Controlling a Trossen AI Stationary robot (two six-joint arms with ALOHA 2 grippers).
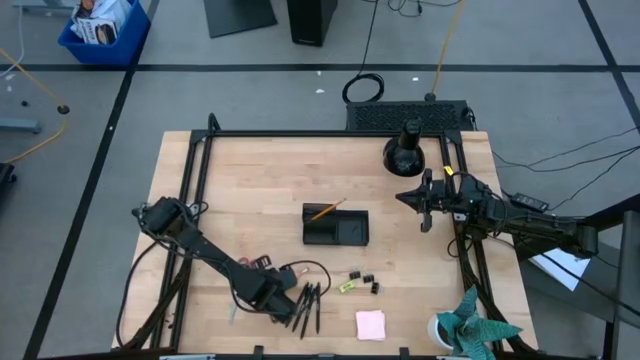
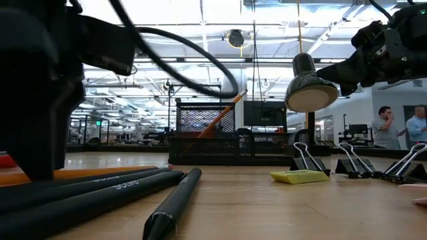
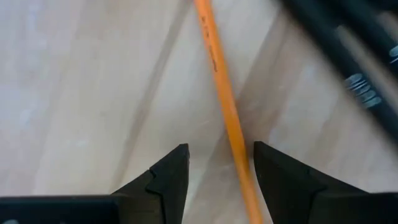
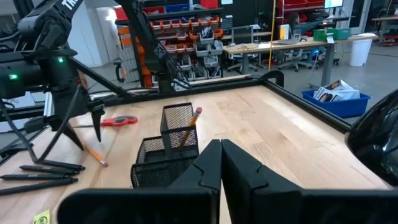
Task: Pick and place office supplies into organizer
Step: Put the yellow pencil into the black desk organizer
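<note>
**Left fingers spread over an orange pencil**

Seen from above: left gripper (image 1: 288, 303) low over the near-left part of the wooden surface (image 1: 260, 190), beside a fan of black pens (image 1: 310, 305). In the left wrist view, fingers (image 3: 165, 180) spread wide, straddling a thin orange pencil (image 3: 224, 106) lying flat on the wood; pencil closer to one finger, contact impossible to tell, nothing gripped. Long axis of the pencil running forward between the fingers, slightly slanted, dark pens just beyond.

Right gripper (image 1: 425, 200) raised near the far-right side, fingers (image 4: 208, 165) pressed together, holding nothing.

Black mesh organizer (image 1: 336, 227) at the centre of the surface, a second orange pencil (image 1: 326, 210) leaning in it, tilted toward the far right. Near the front edge: binder clips (image 1: 364, 280), a small yellow item (image 1: 346, 287), a pink sticky-note pad (image 1: 370, 324). Red-handled scissors (image 4: 121, 121) flat beyond the organizer in the right wrist view.
</note>
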